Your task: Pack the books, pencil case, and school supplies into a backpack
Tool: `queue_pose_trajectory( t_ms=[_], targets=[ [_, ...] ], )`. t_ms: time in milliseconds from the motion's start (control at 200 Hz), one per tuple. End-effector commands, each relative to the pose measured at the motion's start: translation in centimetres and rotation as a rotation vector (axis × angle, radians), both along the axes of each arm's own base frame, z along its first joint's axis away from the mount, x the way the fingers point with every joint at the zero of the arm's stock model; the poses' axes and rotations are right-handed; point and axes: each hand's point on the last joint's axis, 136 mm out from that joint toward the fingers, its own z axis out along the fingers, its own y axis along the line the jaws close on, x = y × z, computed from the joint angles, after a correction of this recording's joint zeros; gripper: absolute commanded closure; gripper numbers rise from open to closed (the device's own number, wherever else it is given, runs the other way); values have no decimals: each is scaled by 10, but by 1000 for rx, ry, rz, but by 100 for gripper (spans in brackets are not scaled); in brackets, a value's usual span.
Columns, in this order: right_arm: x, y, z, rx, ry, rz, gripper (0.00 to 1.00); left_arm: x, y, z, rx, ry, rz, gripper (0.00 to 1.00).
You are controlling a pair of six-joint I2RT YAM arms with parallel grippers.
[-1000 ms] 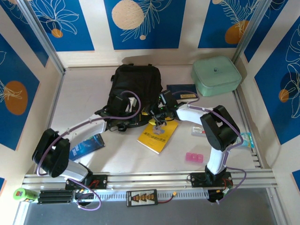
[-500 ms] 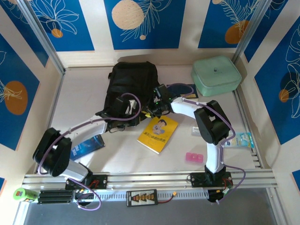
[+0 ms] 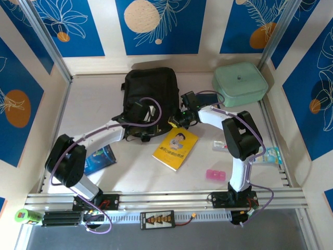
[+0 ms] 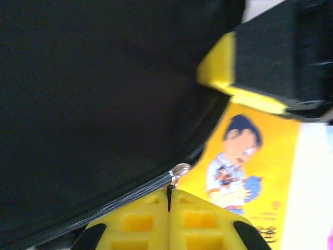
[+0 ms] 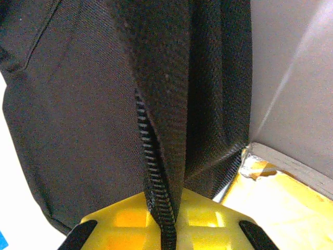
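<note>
Surface (image 3: pixel 93 99): backpack (image 3: pixel 148 86) rear centre. Left end effector (image 4: pixel 169 195) pinches zip pull (image 4: pixel 179 169); right end effector (image 5: pixel 165 208) pinches backpack zip edge. Yellow book (image 3: pixel 176 148), blue book (image 3: pixel 99 160), pink block (image 3: pixel 215 175) lie outside. Judgement: opening stage, packing not begun.

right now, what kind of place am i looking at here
Probably a robot test cell: a table boxed in by blue printed wall panels, two robot arms bolted to a metal rail at its edge, and school things laid out, like a black backpack and yellow paperback.
</note>
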Motion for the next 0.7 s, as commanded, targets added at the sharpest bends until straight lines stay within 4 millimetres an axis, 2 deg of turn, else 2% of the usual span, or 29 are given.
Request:
queue_pose_trajectory(
  t_ms=[0, 120, 240, 365, 510, 695],
  targets=[
    [-5, -22, -9, -93, 16, -25, 89, -16, 47, -8, 200, 20, 54, 100],
    [-1, -27, -8, -121, 4, -41, 89, -16, 82, -9, 303, 34, 119, 100],
    [6, -25, -4, -116, -18, -33, 89, -16, 88, -10, 305, 39, 121, 100],
    [13, -11, 5, -73, -66, 20, 89, -22, 67, -7, 205, 38, 43, 100],
    [21, 5, 14, -26, -118, 99, 89, -40, 43, 1, 126, -14, -75, 100],
    [31, 8, 24, -8, -165, 144, 89, -47, 15, 7, 60, -41, -135, 100]
  ],
)
